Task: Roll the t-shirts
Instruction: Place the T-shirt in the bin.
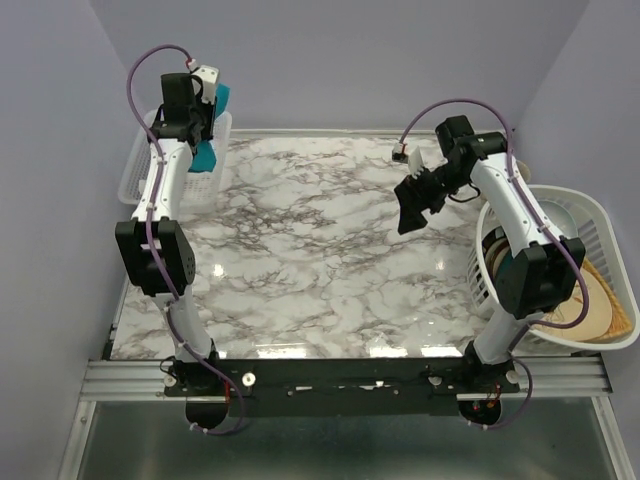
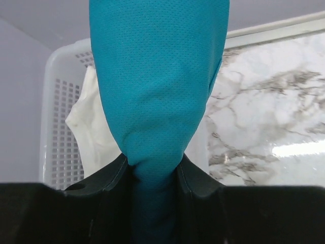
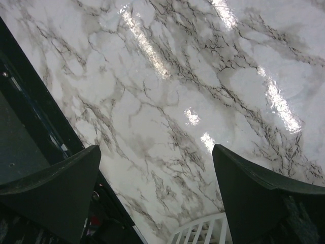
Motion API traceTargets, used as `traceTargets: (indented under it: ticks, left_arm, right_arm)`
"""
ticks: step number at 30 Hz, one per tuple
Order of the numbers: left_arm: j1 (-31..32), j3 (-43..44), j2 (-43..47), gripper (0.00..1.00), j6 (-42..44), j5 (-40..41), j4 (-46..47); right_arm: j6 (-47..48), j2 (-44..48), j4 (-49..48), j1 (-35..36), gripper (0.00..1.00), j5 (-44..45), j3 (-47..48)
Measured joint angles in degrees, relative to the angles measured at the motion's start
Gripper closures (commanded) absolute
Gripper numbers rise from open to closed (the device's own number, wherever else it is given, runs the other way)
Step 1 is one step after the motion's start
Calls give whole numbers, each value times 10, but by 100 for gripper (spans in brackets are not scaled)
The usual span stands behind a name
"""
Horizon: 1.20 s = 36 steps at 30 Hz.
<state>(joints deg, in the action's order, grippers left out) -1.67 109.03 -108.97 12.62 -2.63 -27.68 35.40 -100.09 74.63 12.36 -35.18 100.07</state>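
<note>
Left gripper [image 2: 155, 165] clenched on a teal t-shirt [image 2: 157, 86], over the white basket [image 2: 58, 127], upper left of the overhead frame.
Risks slipping from the narrow pinch or snagging on the basket rim on the way to the marble table [image 1: 320, 250]; hangs bunched into one narrow, fine-mesh drape, sleeves and collar hidden. Right gripper [image 3: 156, 152] spread wide, empty.

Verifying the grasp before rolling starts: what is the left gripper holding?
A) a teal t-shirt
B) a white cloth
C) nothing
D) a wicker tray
A: the teal t-shirt is pinched in the left gripper, over the white basket.
</note>
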Motion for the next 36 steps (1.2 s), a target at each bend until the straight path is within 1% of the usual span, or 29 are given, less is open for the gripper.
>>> traceTargets:
  ticks: [5, 9, 13, 17, 22, 28, 34, 36]
  left_arm:
    - [-25, 52, -92, 100, -12, 74, 24]
    - [-38, 77, -153, 100, 1, 106, 43]
    - [-49, 114, -204, 100, 19, 116, 47]
    - [-61, 201, -279, 100, 35, 118, 35]
    - [-68, 267, -341, 100, 43, 118, 14]
    - [-69, 270, -364, 100, 47, 114, 0]
    - [-69, 263, -365, 99, 47, 112, -4]
    - [-69, 261, -365, 89, 47, 111, -4]
  right_arm:
    - [-3, 0, 0, 0, 0, 0, -22]
    - [-4, 0, 0, 0, 0, 0, -35]
    - [-5, 0, 1, 0, 0, 0, -36]
    - [-4, -3, 3, 0, 0, 0, -36]
    - [-4, -22, 4, 0, 0, 0, -36]
    - [-4, -54, 9, 0, 0, 0, -21]
    - [-4, -75, 13, 0, 0, 0, 3]
    - [-4, -79, 14, 0, 0, 0, 10]
